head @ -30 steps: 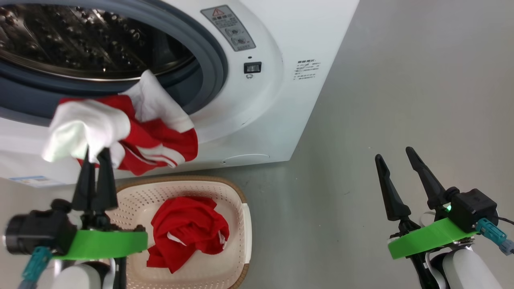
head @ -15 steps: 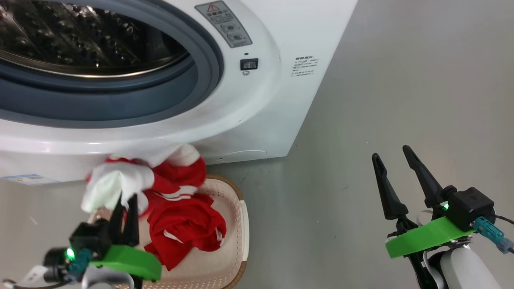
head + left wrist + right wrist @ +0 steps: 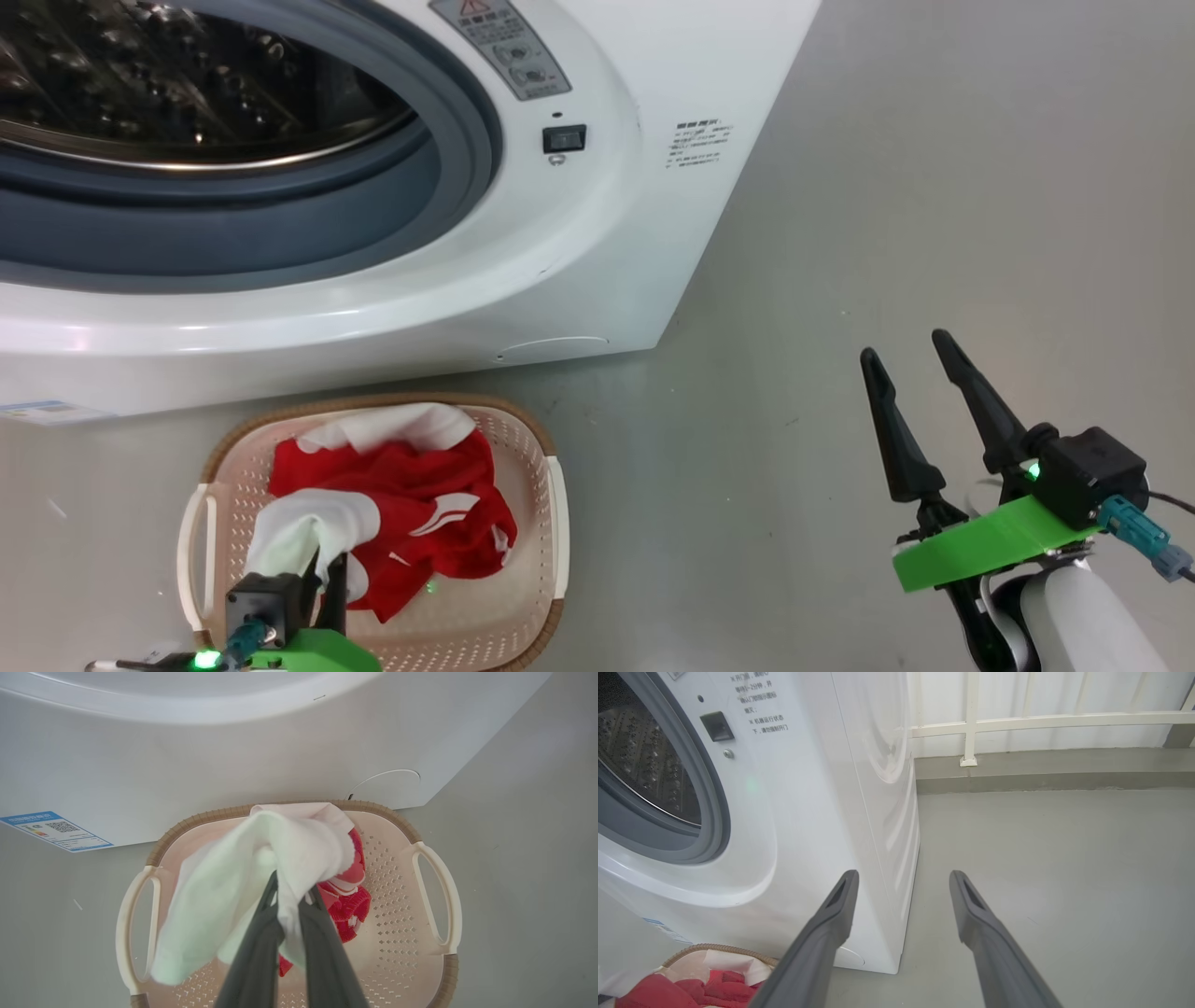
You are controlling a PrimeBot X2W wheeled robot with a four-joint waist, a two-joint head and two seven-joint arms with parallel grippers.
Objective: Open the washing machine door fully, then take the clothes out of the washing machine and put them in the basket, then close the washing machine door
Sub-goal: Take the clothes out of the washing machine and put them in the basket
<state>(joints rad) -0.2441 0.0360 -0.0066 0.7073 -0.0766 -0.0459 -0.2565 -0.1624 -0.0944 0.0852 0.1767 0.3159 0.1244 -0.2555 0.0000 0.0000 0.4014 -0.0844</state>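
The left fingers [image 3: 254, 956] have carried the clothes [image 3: 401, 504] down from the washing machine [image 3: 579, 233] into the basket [image 3: 557, 509].

Grey floor [image 3: 1045, 858], white railing [image 3: 971, 718]

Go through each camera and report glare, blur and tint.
Head view: sharp, with glare along the washing machine's white front and glints in its drum. Left wrist view: the white cloth pinched in the left gripper sits near the lens, soft and green-tinted. Right wrist view: the right gripper, open, looks soft-edged; reflections streak the machine's side.
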